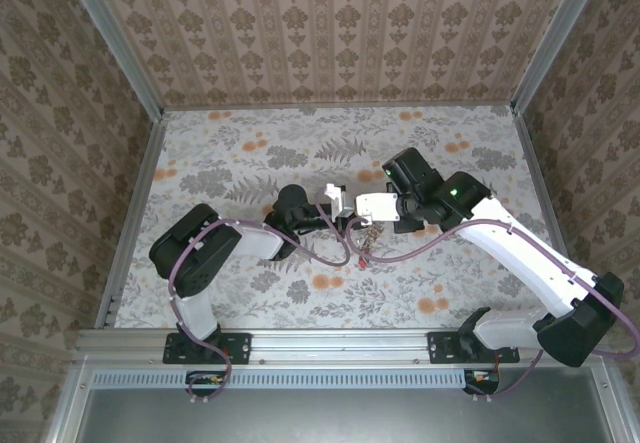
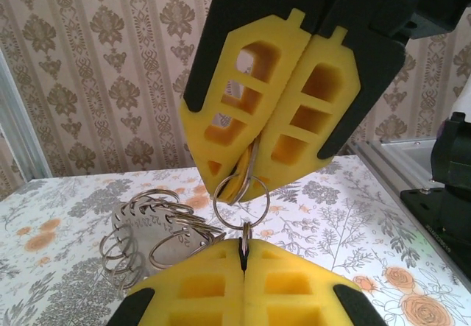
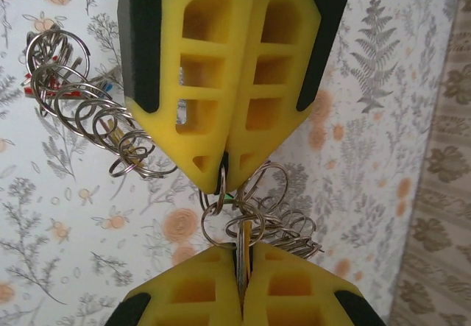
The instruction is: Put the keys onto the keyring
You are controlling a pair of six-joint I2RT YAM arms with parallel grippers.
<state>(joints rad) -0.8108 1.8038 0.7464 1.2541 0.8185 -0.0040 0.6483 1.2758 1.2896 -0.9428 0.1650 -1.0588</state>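
- Right now the keyring [image 3: 131,149] hangs in the air over the flowered table [image 1: 250,153], strung between my two claws at the middle of the workspace. It looks like a loose chain of thin, springy wire rings, curling off to one side.
- Some keys [image 3: 33,87] seem to be on it already: red and blue heads show among the far rings.
- My left claw [image 2: 243,243] is pinched tight on one link of the chain, which I see edge-on between the pads.
- My right claw [image 3: 241,246] is clamped just as narrowly on a flat metal blade. I take it for the yellow-headed key [image 2: 235,186], because a yellow sliver shows at those tips from the other side.
- The two sets of tips nearly touch, with several linked rings [image 2: 241,202] between them.
- I judge this to be a handover, with the keyring passing from my left claw to my right.
- Next I need a small, careful release of the left claw while the right grip stays steady. The wire is slippery and could spring free.
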